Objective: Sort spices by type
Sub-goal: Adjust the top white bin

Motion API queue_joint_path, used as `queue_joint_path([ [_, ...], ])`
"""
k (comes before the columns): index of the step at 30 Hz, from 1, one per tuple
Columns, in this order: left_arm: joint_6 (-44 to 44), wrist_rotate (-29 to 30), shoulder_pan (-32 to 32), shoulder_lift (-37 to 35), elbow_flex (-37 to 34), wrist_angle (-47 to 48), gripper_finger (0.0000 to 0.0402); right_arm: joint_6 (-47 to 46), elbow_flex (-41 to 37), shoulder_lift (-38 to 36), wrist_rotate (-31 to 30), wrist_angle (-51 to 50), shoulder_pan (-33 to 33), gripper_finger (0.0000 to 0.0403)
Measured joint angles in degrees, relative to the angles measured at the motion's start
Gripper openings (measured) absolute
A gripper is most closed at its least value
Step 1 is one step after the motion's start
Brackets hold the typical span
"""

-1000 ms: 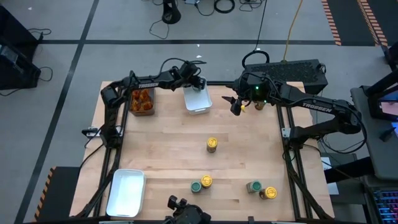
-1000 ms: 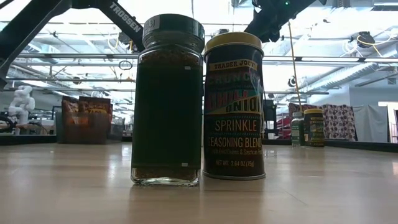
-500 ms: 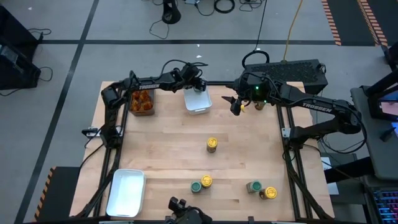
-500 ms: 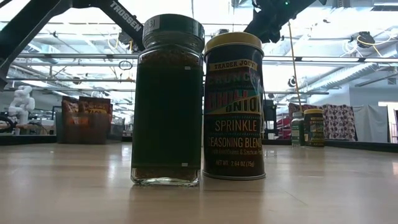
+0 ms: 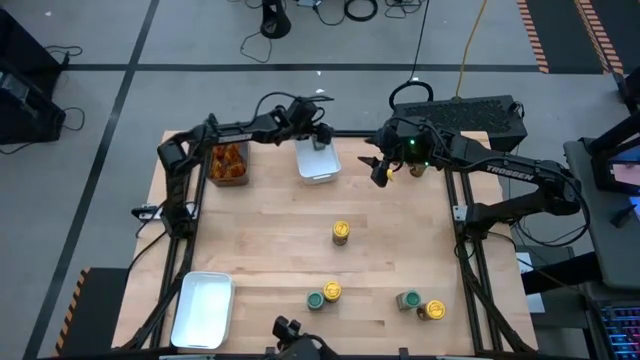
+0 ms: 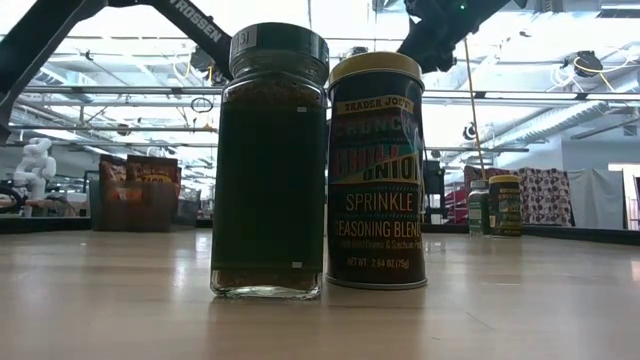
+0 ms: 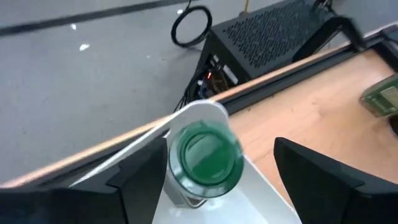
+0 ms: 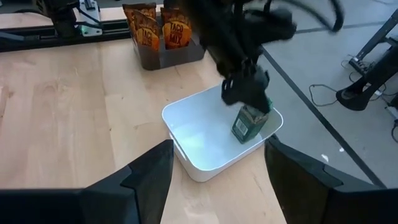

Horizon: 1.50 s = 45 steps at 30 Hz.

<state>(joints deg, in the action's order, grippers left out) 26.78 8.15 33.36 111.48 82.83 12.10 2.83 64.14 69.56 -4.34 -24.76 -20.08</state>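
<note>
My left gripper (image 7: 205,168) has its fingers spread either side of the green-lidded glass spice jar (image 7: 205,155), standing in the white rectangular plastic tray (image 5: 318,162), apparently its sorting spot. My right gripper (image 5: 379,172) waits nearby, fingers apart, empty.

Two dark, near-black jointed arms, slim tubular links, bulky rounded joints. White "TROSSEN" lettering along forearm links. Black cables looping loosely over left arm's wrist. Small green indicator light glowing on right arm's wrist. Tapering matte-black fingers, narrow tips.
</note>
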Motion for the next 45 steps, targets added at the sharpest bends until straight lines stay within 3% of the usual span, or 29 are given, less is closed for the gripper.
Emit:
queue_joint_path([
  [8, -2.5, -4.0, 0.3, -0.3, 2.0, 1.1, 0.0298, -2.5, 0.0, -0.6, 0.0, -1.4, 0.7, 0.0235],
  [13, -6.3, -5.1, 0.3, -4.7, 4.0, 3.6, 0.0298, -3.2, 0.0, -2.4, 0.0, -3.0, 1.6, 0.0235],
  [22, -16.1, 1.4, -1.3, -14.6, 3.9, 17.2, 0.0298, -6.7, 0.0, -6.0, -0.3, -9.0, 2.3, 0.0235],
  [25, -19.1, 8.6, -5.2, -18.8, -0.7, 20.2, 0.0291, -6.9, 0.0, -6.5, -0.3, -11.8, 2.6, 0.0235],
  [29, -18.4, 14.8, -10.4, -27.8, -11.3, 14.5, 0.0269, -7.3, 0.0, -7.1, -0.2, -13.8, 3.0, 0.0235],
  [36, -8.7, 2.8, -12.3, -34.5, -28.0, 6.7, 0.0244, -5.7, 0.0, -7.2, -0.3, -9.3, 2.9, 0.0235],
  [45, -9.2, -1.4, -15.3, -26.7, -30.6, -1.3, 0.0191, -1.7, 0.0, -7.2, -0.7, -1.2, 1.0, 0.0235],
])
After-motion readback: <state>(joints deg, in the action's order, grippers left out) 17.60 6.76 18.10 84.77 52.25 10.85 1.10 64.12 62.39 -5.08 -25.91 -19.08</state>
